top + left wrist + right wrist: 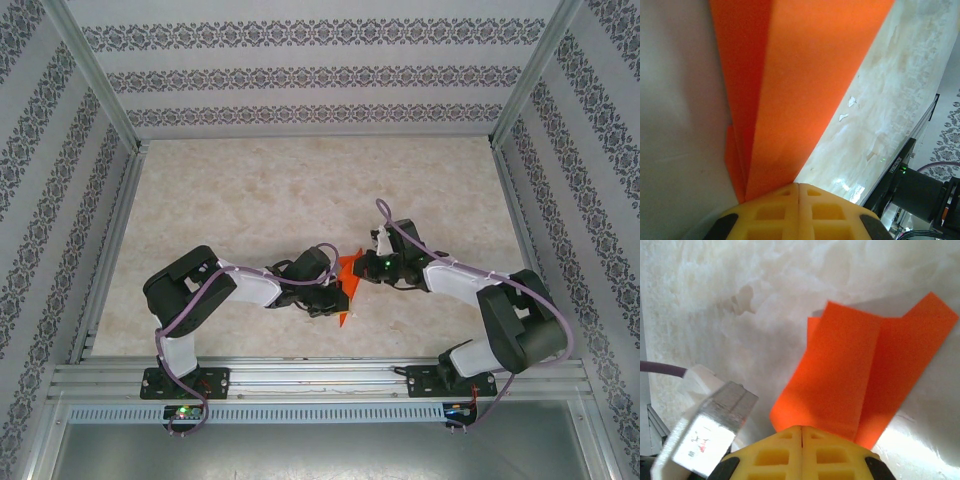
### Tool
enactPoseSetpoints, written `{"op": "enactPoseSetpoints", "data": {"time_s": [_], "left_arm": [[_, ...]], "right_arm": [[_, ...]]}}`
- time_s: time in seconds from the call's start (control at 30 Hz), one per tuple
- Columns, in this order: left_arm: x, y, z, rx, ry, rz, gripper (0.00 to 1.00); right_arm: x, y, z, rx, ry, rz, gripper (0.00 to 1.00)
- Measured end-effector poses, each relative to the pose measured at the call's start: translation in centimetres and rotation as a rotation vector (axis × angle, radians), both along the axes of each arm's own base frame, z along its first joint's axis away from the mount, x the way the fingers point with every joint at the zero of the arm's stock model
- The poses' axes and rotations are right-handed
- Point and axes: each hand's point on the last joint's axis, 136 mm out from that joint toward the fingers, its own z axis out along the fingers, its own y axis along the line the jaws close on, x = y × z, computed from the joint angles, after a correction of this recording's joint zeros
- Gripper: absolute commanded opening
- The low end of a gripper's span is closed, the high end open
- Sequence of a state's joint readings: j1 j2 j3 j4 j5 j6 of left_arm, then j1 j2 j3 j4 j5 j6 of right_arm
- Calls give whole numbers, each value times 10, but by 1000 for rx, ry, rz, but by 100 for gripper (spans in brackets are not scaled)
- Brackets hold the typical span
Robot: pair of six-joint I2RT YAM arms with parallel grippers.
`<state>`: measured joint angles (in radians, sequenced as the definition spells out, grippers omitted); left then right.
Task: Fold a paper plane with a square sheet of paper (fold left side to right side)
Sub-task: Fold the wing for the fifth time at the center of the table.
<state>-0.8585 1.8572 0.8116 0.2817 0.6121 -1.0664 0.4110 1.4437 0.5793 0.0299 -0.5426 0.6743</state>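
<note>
Framing a cream marbled table (250, 190), patterned walls (300, 75), orange paper (348, 268)

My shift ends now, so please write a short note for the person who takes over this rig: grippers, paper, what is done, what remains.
Left gripper: shut on the orange paper.
Right gripper: shut on the same paper, from the opposite side.
Paper: between both grippers, over the near middle of the table.
Done: long creases and overlapping layers show.
Left: probably the final folds; it is no finished plane yet.
</note>
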Motion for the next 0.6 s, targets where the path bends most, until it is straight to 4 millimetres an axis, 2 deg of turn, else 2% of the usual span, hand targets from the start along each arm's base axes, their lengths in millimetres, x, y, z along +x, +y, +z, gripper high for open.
{"op": "enactPoseSetpoints", "data": {"time_s": [0.13,0.6], "left_arm": [[0,0,0,2,-1,0,0],[0,0,-1,10,-7,-2,0]], "right_arm": [[-12,6,-8,-5,13,32,0],[-10,9,-31,-23,45,46,0]]}}
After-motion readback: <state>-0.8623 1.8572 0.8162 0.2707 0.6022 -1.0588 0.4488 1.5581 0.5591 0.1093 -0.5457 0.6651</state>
